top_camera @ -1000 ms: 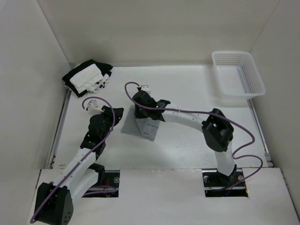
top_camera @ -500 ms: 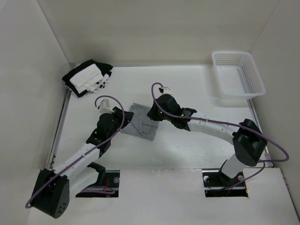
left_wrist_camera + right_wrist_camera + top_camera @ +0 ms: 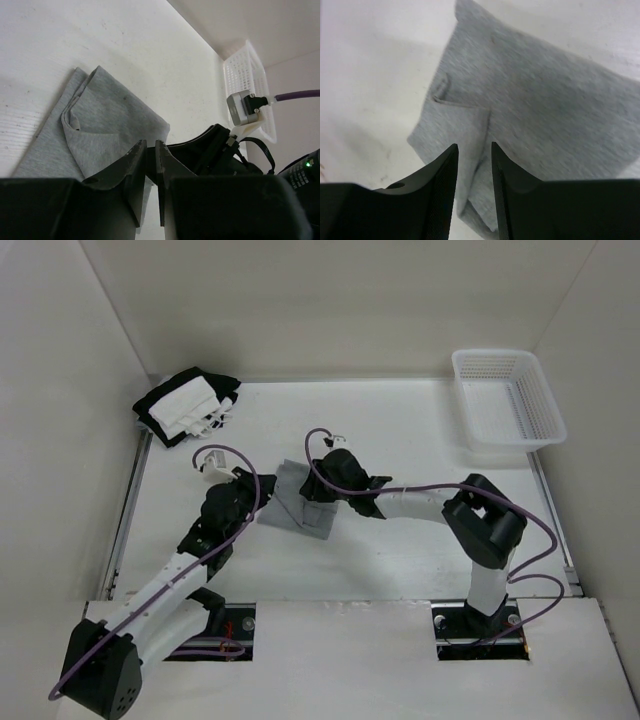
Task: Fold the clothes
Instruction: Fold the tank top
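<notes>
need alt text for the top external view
A partly folded grey garment lies in the middle of a white table, the left gripper at its left edge, the right gripper over it. A black-and-white fabric bundle lies far left, a white mesh basket far right.

No writing, label, brand or number can be read in any view; the grey garment [image 3: 298,508] shows no print. The pattern on the black-and-white bundle [image 3: 185,405] is too small to make out.

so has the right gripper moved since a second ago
Yes. The right gripper has shifted a little to the right, closer to the basket, and is over the grey shirt.
</notes>
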`<state>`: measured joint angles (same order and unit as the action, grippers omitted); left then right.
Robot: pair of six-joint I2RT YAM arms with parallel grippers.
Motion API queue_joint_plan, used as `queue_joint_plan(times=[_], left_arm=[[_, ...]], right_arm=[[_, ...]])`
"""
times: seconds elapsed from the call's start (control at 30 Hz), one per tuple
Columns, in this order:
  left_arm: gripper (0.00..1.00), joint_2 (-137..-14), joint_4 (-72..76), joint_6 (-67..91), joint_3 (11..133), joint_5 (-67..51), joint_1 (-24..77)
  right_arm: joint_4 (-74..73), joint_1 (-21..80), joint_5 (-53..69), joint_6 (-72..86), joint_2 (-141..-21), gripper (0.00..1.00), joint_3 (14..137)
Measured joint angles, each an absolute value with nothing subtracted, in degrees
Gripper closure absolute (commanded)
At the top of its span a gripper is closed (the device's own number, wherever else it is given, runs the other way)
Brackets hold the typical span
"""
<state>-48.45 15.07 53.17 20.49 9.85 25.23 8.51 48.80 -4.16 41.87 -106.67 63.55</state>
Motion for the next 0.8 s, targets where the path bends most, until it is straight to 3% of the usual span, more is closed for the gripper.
queue_joint_plan(times=[0.37,0.47,0.8], left_arm=[[0.87,-46.3,12.1,52.7,20.5,9.0,21.6],[0.87,-45.9,12.1,52.7,20.5,8.7,21.5],[0.86,-45.4,11.6,52.2,20.5,7.9,20.2]], right_arm=[[14.0,48.8,-2.9,43.2,-111.8,0.64,63.6],[14.2,48.8,-2.9,43.6,-112.1,0.75,63.6],[15.3,53.5,-1.2,43.5,-113.1,0.83,67.6]])
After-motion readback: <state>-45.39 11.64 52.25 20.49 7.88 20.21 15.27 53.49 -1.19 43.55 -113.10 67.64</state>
